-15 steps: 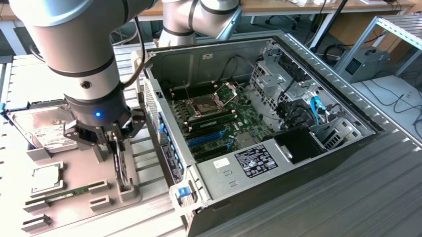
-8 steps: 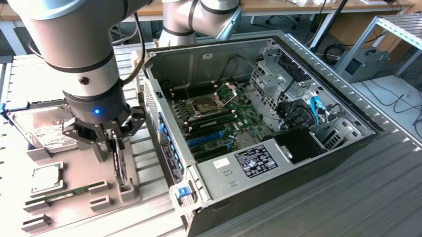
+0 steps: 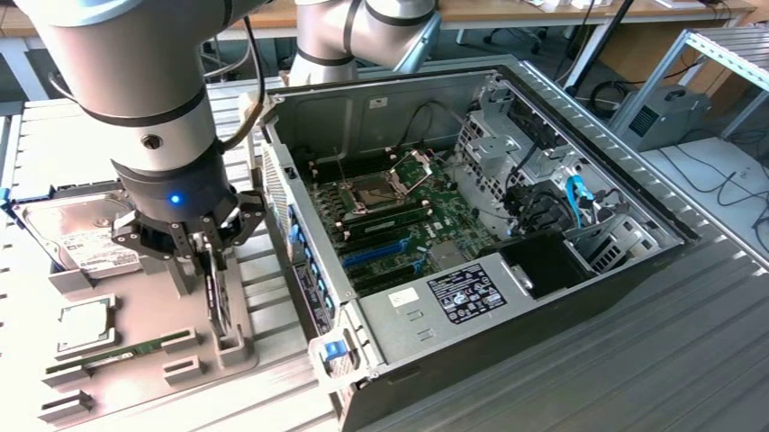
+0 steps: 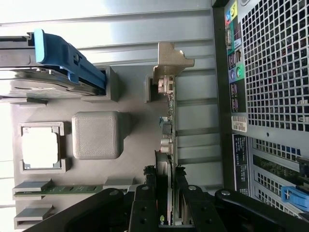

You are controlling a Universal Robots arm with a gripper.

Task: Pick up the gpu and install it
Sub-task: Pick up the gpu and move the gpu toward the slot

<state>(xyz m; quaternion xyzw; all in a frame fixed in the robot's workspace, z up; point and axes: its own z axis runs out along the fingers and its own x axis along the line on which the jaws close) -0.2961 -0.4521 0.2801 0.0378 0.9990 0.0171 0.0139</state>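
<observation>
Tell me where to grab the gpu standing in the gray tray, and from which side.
Pinch the gpu across its two flat faces at the upper long edge, coming straight down from above. It stands on edge in the gray tray, silver bracket at one end, so only that thin top edge is free. The gripper clamps it that way now.

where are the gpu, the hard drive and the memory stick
gpu [image 4: 166,129], wrist view, on the board's edge
hard drive [image 3: 85,245], exterior view, on its white label
memory stick [image 3: 121,353], exterior view, middle of its green board
</observation>
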